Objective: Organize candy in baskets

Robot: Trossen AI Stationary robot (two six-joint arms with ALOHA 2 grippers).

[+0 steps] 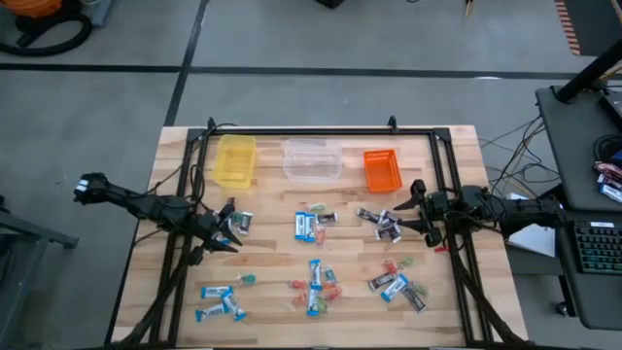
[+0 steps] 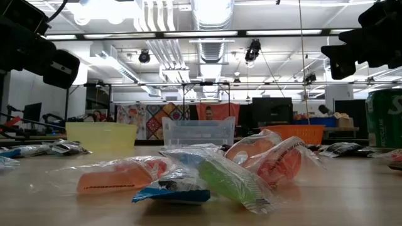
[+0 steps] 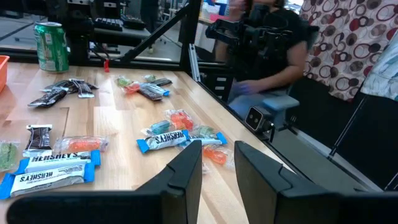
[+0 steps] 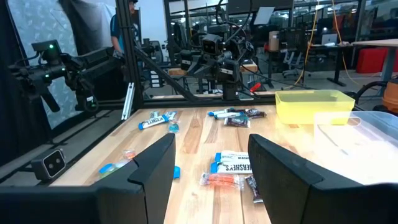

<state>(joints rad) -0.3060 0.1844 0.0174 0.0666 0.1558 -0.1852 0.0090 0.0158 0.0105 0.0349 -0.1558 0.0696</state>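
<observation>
1. From above we saw the left gripper (image 1: 229, 236) well above the table's left side, jaws a little apart with nothing seen between them; a small candy heap (image 1: 239, 222) lay just beside its tips. The right gripper (image 1: 406, 215) sat at the right, jaws wide and empty, dark candies (image 1: 381, 224) just ahead of them. The yellow basket (image 1: 234, 160), clear basket (image 1: 312, 159) and orange basket (image 1: 382, 170) stood in a row well beyond both.
2. At table height we saw wrapped sweets (image 2: 207, 172) close up, the three baskets behind; gripper fingers showed at the upper left and upper right.
3. Past the left fingers (image 3: 186, 171), narrowly parted and holding nothing, lay blue-and-white bars (image 3: 53, 169) and, far off, a green can (image 3: 51, 46).
4. Between the right fingers (image 4: 155, 163), spread wide and empty, lay several sweets (image 4: 233, 163).
</observation>
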